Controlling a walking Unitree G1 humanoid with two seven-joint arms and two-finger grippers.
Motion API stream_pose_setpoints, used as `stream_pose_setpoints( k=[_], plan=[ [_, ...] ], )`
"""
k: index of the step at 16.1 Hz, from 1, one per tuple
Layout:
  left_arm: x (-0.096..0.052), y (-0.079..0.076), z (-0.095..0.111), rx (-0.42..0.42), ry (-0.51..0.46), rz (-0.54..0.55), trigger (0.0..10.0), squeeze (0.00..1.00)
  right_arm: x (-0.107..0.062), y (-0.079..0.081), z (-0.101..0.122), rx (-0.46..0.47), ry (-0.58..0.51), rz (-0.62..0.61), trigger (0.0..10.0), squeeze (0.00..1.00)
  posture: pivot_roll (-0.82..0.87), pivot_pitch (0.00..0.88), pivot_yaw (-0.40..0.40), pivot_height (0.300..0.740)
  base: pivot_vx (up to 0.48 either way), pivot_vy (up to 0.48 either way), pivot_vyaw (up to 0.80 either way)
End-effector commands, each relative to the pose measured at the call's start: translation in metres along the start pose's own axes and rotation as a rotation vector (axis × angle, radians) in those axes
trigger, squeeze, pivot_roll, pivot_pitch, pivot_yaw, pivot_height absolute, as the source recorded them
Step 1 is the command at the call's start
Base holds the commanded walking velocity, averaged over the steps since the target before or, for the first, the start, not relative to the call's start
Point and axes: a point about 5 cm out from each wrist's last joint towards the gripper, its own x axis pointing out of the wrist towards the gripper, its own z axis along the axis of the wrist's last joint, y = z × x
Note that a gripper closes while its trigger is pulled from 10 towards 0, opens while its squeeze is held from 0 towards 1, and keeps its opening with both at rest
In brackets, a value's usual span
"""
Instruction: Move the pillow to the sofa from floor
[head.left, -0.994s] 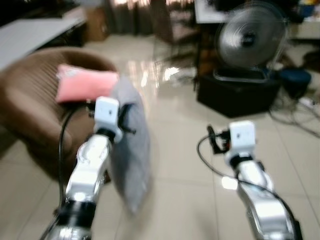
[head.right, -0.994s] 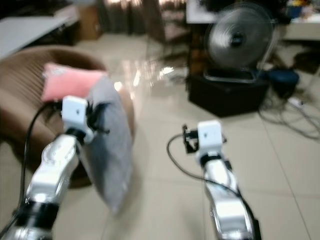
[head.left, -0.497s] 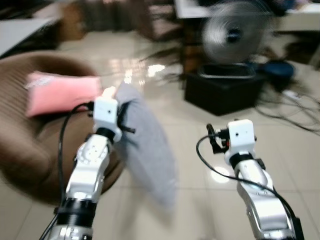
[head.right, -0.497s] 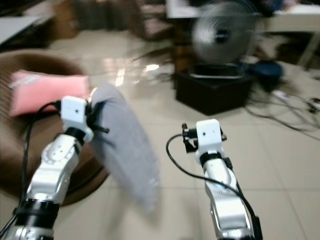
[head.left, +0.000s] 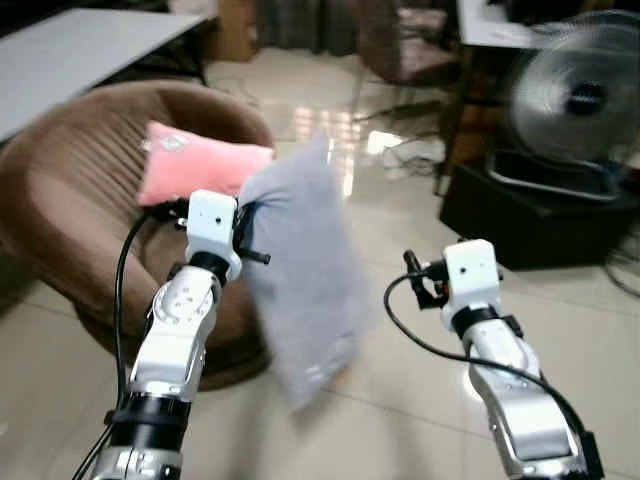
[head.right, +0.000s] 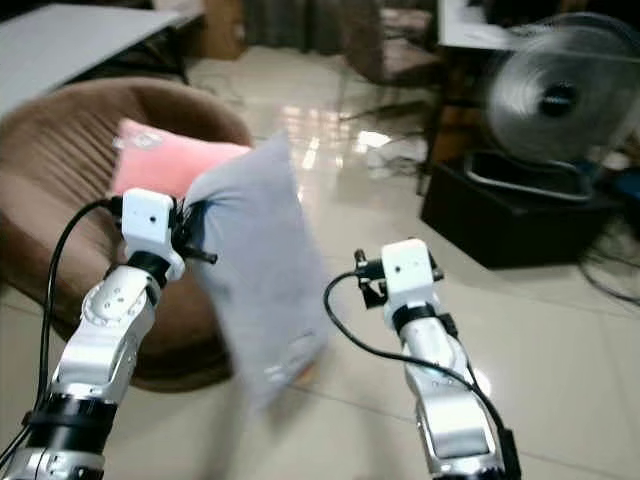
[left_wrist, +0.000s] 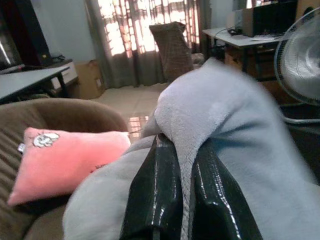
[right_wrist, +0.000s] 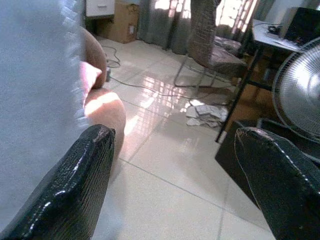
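- The pillow (head.left: 300, 270) is grey with a small pale print near its lower corner, soft and slightly fuzzy, its lower end blurred; it hangs in the middle of the frame, off the floor, with its top corner up near the pink cushion.
- My left hand (left_wrist: 187, 195) is pinched tight on a fold of the pillow's edge, the grey cloth squeezed between my two black fingers (left_wrist: 155, 195).
- My right hand (right_wrist: 175, 180) is wide open and holds nothing; it sits right of centre, apart from the pillow.
- The sofa (head.left: 70, 200) is a round brown seat with a ribbed back, at the left of the frame, just behind and beside the pillow.
- A pink cushion (head.left: 195, 170) lies on the sofa's seat against the back.
- The floor (head.left: 400, 220) is glossy pale tile with light reflected on it.
- At the upper right stands a fan (head.left: 575, 100) on a black box (head.left: 540, 215); a chair (left_wrist: 175, 45) and curtained window sit farther back.
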Motion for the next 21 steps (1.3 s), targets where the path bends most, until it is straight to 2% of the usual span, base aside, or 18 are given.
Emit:
stream_pose_setpoints(
  k=[1, 8, 10, 14, 16, 19, 21],
  plan=[
    [0.004, -0.004, 0.012, 0.008, -0.056, -0.009, 10.0, 0.0, -0.002, -0.009, -0.004, 0.012, 0.016, -0.018, 10.0, 0.0, -0.09, 0.0, 0.065, 0.74, 0.446, 0.0, 0.0],
    [0.005, -0.004, 0.01, 0.007, -0.053, -0.012, 10.0, 0.0, 0.0, -0.015, -0.002, -0.012, 0.004, -0.027, 10.0, 0.0, -0.09, 0.0, 0.067, 0.74, 0.442, 0.0, 0.0],
    [0.005, -0.004, 0.01, 0.008, -0.053, -0.014, 10.0, 0.0, 0.0, -0.014, -0.001, -0.069, 0.0, 0.002, 10.0, 0.0, -0.09, 0.0, 0.069, 0.74, 0.444, 0.0, 0.4],
    [0.007, -0.006, 0.01, 0.009, -0.053, -0.02, 10.0, 0.0, -0.001, -0.011, -0.002, -0.051, 0.003, -0.002, 10.0, 0.0, -0.09, 0.0, 0.073, 0.74, 0.444, 0.0, 0.74],
    [0.007, -0.008, 0.01, 0.009, -0.053, -0.031, 10.0, 0.0, -0.002, -0.016, -0.003, -0.018, 0.011, -0.035, 10.0, 0.0, -0.09, 0.0, 0.076, 0.74, 0.444, 0.0, 0.0],
    [0.009, -0.012, 0.01, -0.001, -0.054, -0.059, 10.0, 0.0, -0.004, -0.019, -0.005, -0.027, 0.016, -0.037, 10.0, 0.0, -0.09, 0.0, 0.077, 0.74, 0.444, 0.0, 0.0],
    [0.012, -0.015, 0.01, 0.005, -0.058, -0.08, 10.0, 0.0, -0.005, -0.015, -0.005, -0.019, 0.015, 0.003, 10.0, 0.0, -0.09, 0.0, 0.076, 0.74, 0.446, 0.0, 0.0]
  ],
)
